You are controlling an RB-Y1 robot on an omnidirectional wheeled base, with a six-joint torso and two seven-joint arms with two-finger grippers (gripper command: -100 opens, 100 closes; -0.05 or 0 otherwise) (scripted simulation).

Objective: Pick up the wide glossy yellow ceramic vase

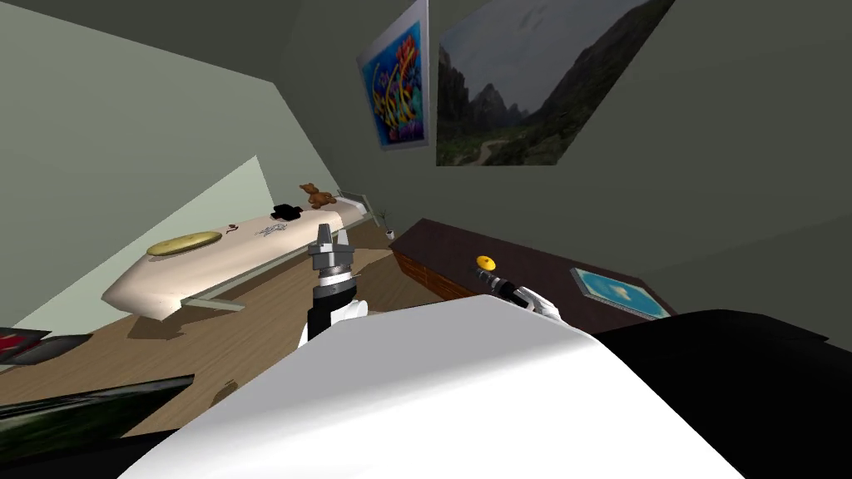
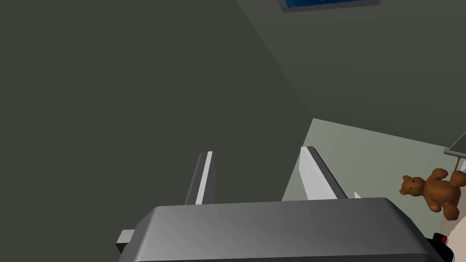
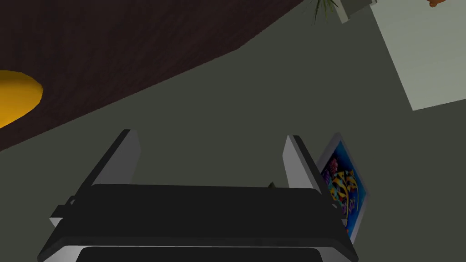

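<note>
One yellow vase [image 1: 485, 262] tops one dark cabinet [image 1: 449, 245]; left tool [image 2: 257, 152] and right tool [image 3: 210, 136] gape.

The head camera looks steeply down and forward, rolled so the whole room slants, and takes in the bed [image 1: 241, 249] and the dark counter [image 1: 449, 245] from well back. The left wrist camera rides just behind the left hand [image 2: 257, 152] and faces the grey ceiling [image 2: 113, 91]; it shares the teddy bear [image 2: 432, 188] with the head view. The right wrist camera sits behind the right hand [image 3: 211, 136], close over the counter, and shares it, the yellow vase [image 3: 16, 98] and the colourful picture [image 3: 343, 186] with the head view.
</note>
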